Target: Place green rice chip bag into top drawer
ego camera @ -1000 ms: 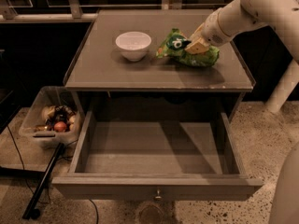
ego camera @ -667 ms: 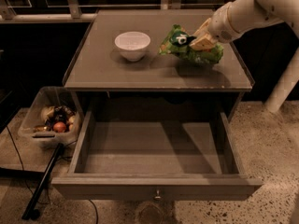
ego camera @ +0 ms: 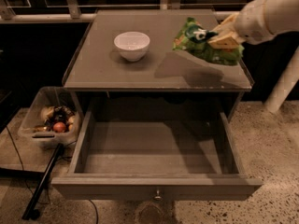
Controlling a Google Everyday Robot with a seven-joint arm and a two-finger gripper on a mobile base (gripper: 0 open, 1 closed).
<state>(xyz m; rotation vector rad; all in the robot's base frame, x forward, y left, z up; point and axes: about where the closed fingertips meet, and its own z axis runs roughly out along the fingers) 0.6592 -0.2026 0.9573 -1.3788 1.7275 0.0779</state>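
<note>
Camera view, seen from above and in front of the grey table (ego camera: 105, 69); my gripper (ego camera: 217, 36) hangs over the table's back right corner, at the end of the white arm (ego camera: 268, 15) that enters from the upper right; its tan fingers (ego camera: 225, 41) are closed tight on the green rice chip bag (ego camera: 200, 50), which I see held clear of the tabletop, tilted, with its round logo facing left; the bag's shadow (ego camera: 187, 71) falls on the surface below and to its left; a white bowl (ego camera: 132, 45) stands upright near the middle of the tabletop, well apart from the bag; the top drawer (ego camera: 154, 183) is pulled fully out below the table, its interior bare, its small metal knob (ego camera: 158, 195) at the middle of the front panel; a clear plastic bin (ego camera: 29, 129) holding mixed items sits on the floor just beside the drawer's left side.
</note>
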